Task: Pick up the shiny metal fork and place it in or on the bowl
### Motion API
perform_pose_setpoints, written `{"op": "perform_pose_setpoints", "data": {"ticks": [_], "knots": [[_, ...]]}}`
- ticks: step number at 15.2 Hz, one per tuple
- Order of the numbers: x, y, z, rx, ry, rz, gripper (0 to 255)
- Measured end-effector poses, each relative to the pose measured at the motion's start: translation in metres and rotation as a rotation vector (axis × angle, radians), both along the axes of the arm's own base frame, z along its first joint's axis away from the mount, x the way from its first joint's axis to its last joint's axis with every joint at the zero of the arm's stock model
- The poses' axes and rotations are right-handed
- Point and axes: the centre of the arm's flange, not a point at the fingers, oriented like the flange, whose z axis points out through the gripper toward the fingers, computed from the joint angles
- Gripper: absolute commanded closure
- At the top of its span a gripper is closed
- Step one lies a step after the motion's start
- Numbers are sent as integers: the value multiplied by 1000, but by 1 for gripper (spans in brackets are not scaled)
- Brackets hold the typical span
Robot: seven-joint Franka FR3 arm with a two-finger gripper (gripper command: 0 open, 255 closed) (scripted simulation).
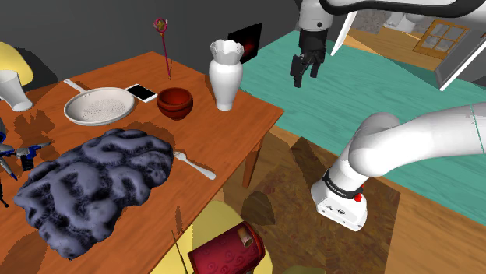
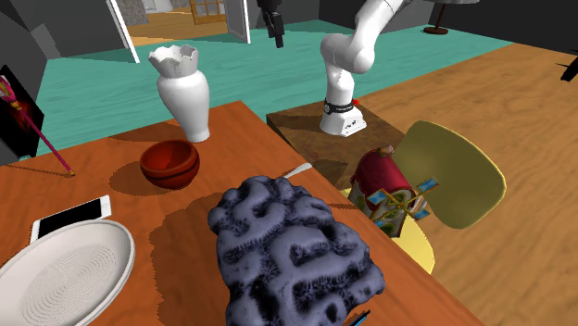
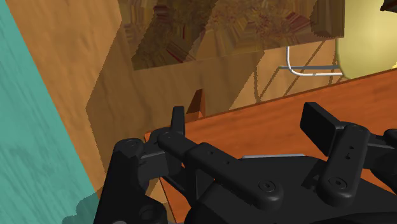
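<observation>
silver fork [image 1: 195, 164]: flat on the bench [image 1: 237, 128], head just beside the dark blue lumpy mass [image 1: 93, 187], handle toward the bench edge
red bowl [image 1: 174, 102]: upright between white plate [image 1: 99, 105] and white vase [image 1: 226, 74], well apart from the fork
gripper [image 1: 304, 72]: fingers apart, empty, high over the teal floor [image 1: 335, 109] beyond the bench edge

White arm [image 1: 393, 144] raised high, elbow bent, black tool [image 1: 304, 77] pointing down, fingers [image 3: 318, 125] apart
</observation>
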Motion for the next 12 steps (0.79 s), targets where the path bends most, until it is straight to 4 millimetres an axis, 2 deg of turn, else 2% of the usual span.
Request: {"op": "perform_pose_setpoints", "data": {"ticks": [2,8,12], "knots": [[3,4,-3,1,0,3,0],[26,57,-41,13,-5,36,0],[45,101,-63,22,-11,60,0]]}}
